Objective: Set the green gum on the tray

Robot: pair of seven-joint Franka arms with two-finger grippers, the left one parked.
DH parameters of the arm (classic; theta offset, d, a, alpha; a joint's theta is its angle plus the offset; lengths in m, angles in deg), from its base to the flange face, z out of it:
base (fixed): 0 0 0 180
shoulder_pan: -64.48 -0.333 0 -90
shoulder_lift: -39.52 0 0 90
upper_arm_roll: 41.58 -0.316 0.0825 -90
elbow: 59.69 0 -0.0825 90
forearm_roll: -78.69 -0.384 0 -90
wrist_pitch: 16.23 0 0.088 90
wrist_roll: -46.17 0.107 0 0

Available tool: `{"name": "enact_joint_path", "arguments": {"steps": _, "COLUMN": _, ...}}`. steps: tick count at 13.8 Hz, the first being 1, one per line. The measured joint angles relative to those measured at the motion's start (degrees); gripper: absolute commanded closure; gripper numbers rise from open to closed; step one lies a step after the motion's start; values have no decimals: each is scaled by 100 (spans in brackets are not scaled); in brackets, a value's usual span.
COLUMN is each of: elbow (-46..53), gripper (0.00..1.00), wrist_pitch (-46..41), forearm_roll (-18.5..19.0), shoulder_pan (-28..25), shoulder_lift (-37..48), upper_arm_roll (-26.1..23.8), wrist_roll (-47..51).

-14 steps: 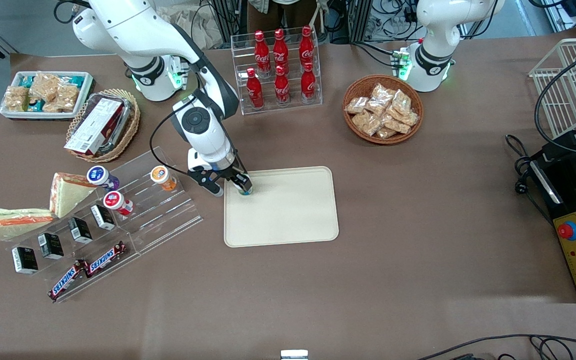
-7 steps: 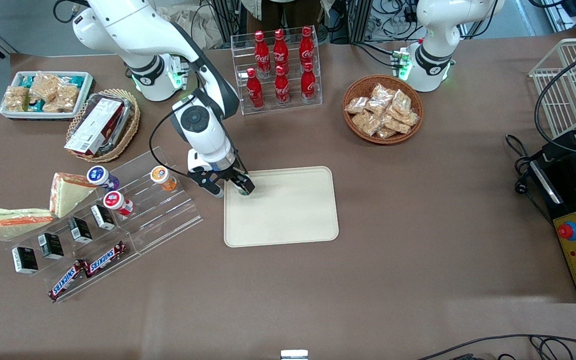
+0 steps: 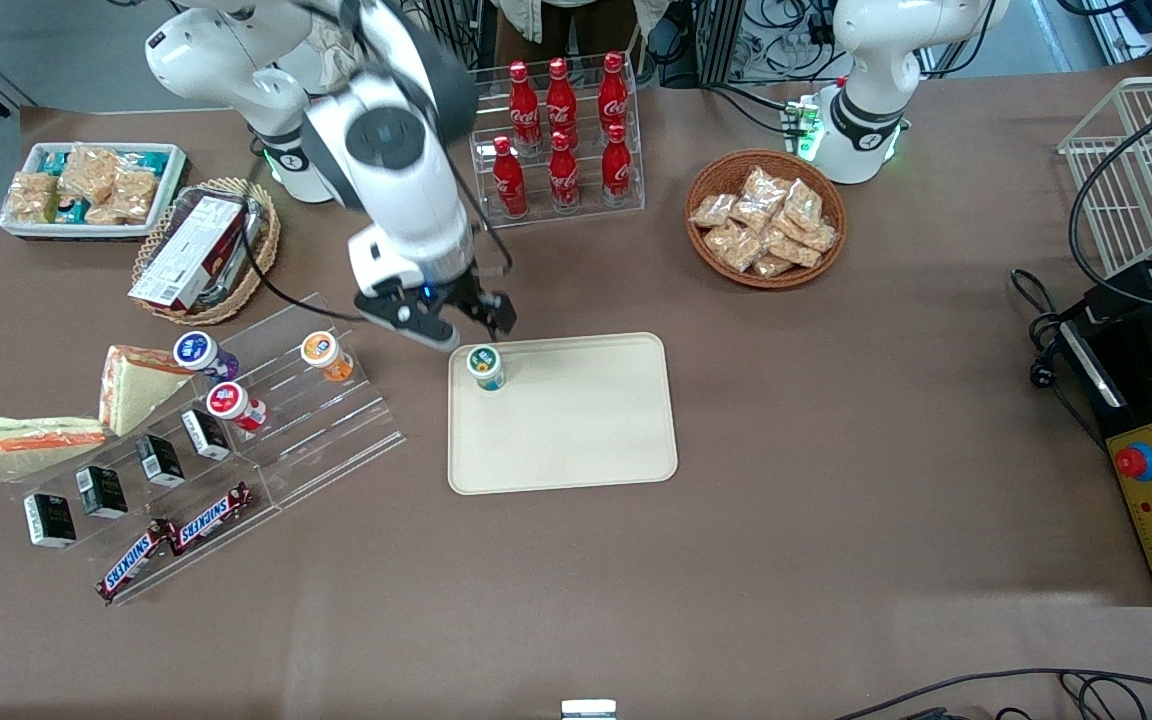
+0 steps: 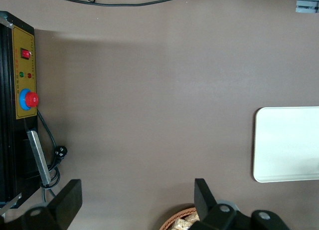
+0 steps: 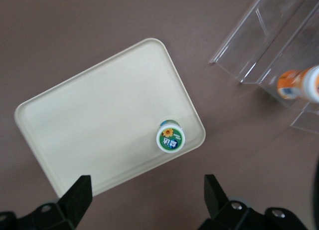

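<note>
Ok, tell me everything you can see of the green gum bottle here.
The green gum bottle is a small cylinder with a teal-green body and a white lid carrying a round green label with a yellow flower. It looks like plastic. It stands upright on the tray, in the corner nearest the clear display rack, close to the rim. Nothing but the tray touches it. The tool is open, raised above it and apart from it.

"SNICKERS" reads on two chocolate bars (image 3: 176, 542) at the lower left of the front view; white Coca-Cola script marks the red bottles (image 3: 561, 130) at upper centre.
</note>
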Motion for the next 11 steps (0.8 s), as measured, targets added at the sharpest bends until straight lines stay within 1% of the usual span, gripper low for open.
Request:
{"name": "enact_joint_path", "arguments": {"steps": 1, "elbow": 264, "gripper": 0, "wrist_pitch": -406, "forearm_roll": 0, "shoulder_pan": 189, "shoulder_lift": 192, "upper_arm_roll": -90, "wrist_roll": -429}}
{"name": "enact_joint_path", "arguments": {"steps": 2, "elbow": 455, "gripper": 0, "wrist_pitch": -713, "forearm_roll": 1, "shoulder_pan": 487, "shoulder_lift": 384, "upper_arm_roll": -220, "wrist_roll": -922}}
{"name": "enact_joint_path", "arguments": {"steps": 5, "elbow": 646, "gripper": 0, "wrist_pitch": -1165, "forearm_roll": 2, "shoulder_pan": 1825, "shoulder_lift": 912, "upper_arm_roll": -742, "wrist_roll": -2835}}
{"name": "enact_joint_path", "arguments": {"steps": 6, "elbow": 646, "gripper": 0, "wrist_pitch": -1253, "forearm_roll": 1, "shoulder_pan": 2237, "shoulder_lift": 1041, "upper_arm_roll": -803, "wrist_roll": -3553}}
{"name": "enact_joint_path", "arguments": {"steps": 8, "elbow": 645, "gripper": 0, "wrist_pitch": -1356, "forearm_roll": 2, "shoulder_pan": 2857, "shoulder_lift": 1168, "upper_arm_roll": -697, "wrist_roll": -4713}}
{"name": "enact_joint_path", "arguments": {"steps": 9, "elbow": 642, "gripper": 0, "wrist_pitch": -1361, "forearm_roll": 2, "shoulder_pan": 3033, "shoulder_lift": 1175, "upper_arm_roll": -520, "wrist_roll": -5112}}
{"name": "enact_joint_path", "arguments": {"steps": 11, "elbow": 632, "gripper": 0, "wrist_pitch": -1361, "forearm_roll": -20, "shoulder_pan": 3125, "shoulder_lift": 1130, "upper_arm_roll": 36, "wrist_roll": -5519}}
